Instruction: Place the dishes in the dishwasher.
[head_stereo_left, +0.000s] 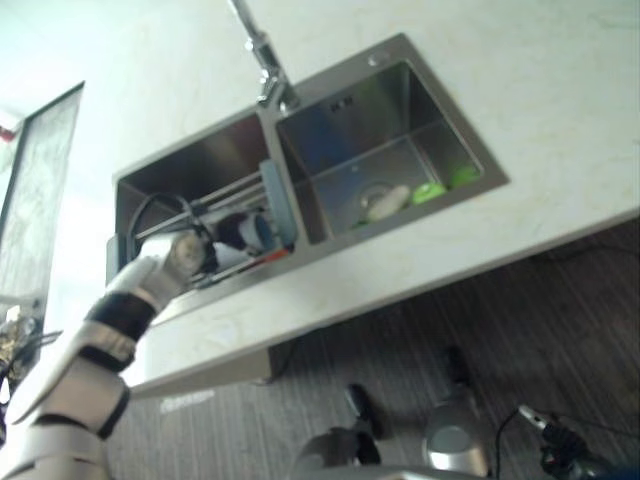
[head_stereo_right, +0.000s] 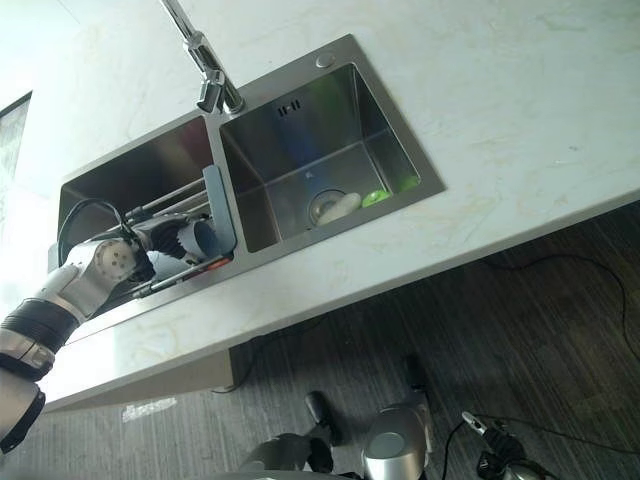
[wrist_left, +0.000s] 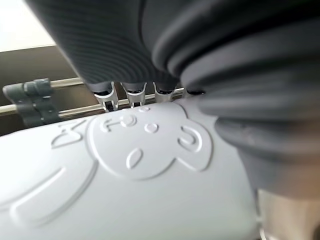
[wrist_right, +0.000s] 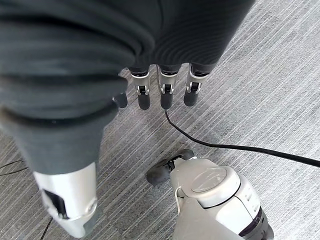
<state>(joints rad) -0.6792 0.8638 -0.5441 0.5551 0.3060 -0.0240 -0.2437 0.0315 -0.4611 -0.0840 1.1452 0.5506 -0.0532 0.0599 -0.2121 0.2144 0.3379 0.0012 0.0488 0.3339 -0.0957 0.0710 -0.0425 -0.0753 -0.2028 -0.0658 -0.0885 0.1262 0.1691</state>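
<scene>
My left hand (head_stereo_right: 172, 243) reaches into the left basin (head_stereo_right: 120, 180) of a steel double sink, over a rack of metal rods (head_stereo_right: 170, 197). A pale, bluish-white dish (wrist_left: 140, 170) with an embossed bear face lies against its palm, and the fingers (wrist_left: 132, 92) reach past the dish's far edge, their tips hidden behind it. From above, the dish (head_stereo_right: 206, 238) shows just past the dark hand, beside the rack's grey-blue end piece (head_stereo_right: 220, 205). My right hand (wrist_right: 165, 95) hangs over the floor, fingers relaxed and holding nothing.
The right basin (head_stereo_right: 300, 150) holds a white item (head_stereo_right: 332, 206) by the drain and a green item (head_stereo_right: 375, 196) next to it. A faucet (head_stereo_right: 205, 60) stands behind the divider. Pale countertop (head_stereo_right: 500, 150) surrounds the sink. A small red-orange piece (head_stereo_right: 215, 264) sits at the rack's near edge.
</scene>
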